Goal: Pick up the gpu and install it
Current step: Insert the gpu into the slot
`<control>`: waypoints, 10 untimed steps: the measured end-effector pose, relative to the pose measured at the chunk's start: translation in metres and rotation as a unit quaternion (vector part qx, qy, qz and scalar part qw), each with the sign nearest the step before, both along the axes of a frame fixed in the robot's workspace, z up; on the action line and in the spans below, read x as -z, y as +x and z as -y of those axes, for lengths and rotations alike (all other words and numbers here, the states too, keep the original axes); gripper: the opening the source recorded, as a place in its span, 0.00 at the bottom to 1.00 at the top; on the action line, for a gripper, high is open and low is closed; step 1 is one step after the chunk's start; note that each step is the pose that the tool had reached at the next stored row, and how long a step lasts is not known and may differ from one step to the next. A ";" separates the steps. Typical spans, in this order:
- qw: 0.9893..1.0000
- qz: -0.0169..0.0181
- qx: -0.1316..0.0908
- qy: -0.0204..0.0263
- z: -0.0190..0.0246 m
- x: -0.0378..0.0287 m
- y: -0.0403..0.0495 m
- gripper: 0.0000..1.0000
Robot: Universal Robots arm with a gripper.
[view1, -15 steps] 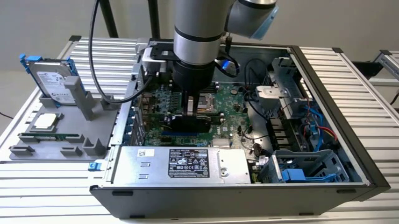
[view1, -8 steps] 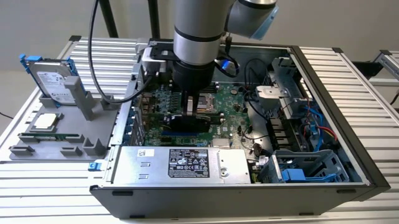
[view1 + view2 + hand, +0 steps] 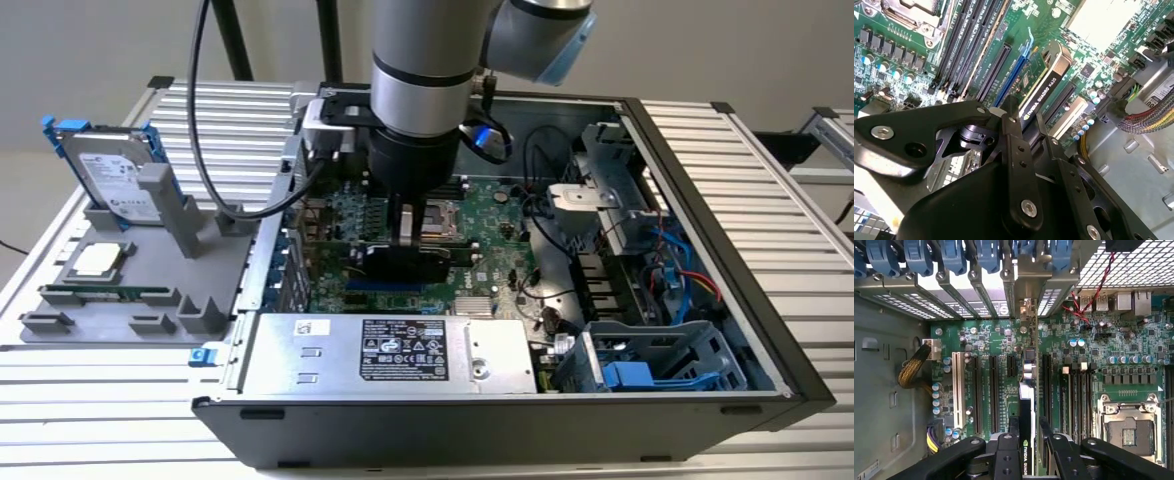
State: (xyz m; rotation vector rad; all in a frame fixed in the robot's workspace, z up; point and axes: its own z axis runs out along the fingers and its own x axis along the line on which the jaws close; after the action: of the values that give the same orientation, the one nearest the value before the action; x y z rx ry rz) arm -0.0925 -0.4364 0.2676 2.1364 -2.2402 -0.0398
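Gripping: the gripper [image 3: 1026, 432] has its two black fingers [image 3: 1009, 450] closed on the top edge of the gpu [image 3: 1025, 410], one finger on each face.
Gripper in the second wrist view: the same clamp [image 3: 1024, 125] on the card [image 3: 1041, 87], whose black shroud edge and green board run away from the fingers.
Gpu position: one card, standing on edge over the motherboard [image 3: 989, 340], in line with the long black expansion slots [image 3: 994, 390]; whether it is fully seated cannot be told.
Slots beside it: one white slot [image 3: 958, 390] and several black ones, parallel to the card.
Processor socket: one, silver-framed [image 3: 1126, 430], near the card on the same board.
Exterior view: the arm [image 3: 420, 80] reaches straight down into the open computer case [image 3: 747, 200], with the card [image 3: 400, 262] dark below the wrist.
Power supply: one silver box [image 3: 387, 350] along the case's front edge.
Grey tray: one, at the exterior view's left [image 3: 80, 300], outside the case.
Hard drive: one, silver with a blue frame [image 3: 114, 175], propped upright on the tray.
Memory stick: one, long and green [image 3: 107, 294], lying on the tray.
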 end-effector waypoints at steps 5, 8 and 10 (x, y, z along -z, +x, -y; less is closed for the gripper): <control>1.000 0.000 0.000 0.000 0.0005 0.0000 0.0000 0.00; 1.000 0.000 0.000 0.000 0.0019 0.0000 -0.0001 0.00; 1.000 0.000 0.000 0.000 0.0021 0.0001 -0.0001 0.00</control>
State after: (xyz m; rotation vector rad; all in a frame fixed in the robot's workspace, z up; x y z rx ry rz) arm -0.0926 -0.4385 0.2676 2.1363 -2.2402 -0.0398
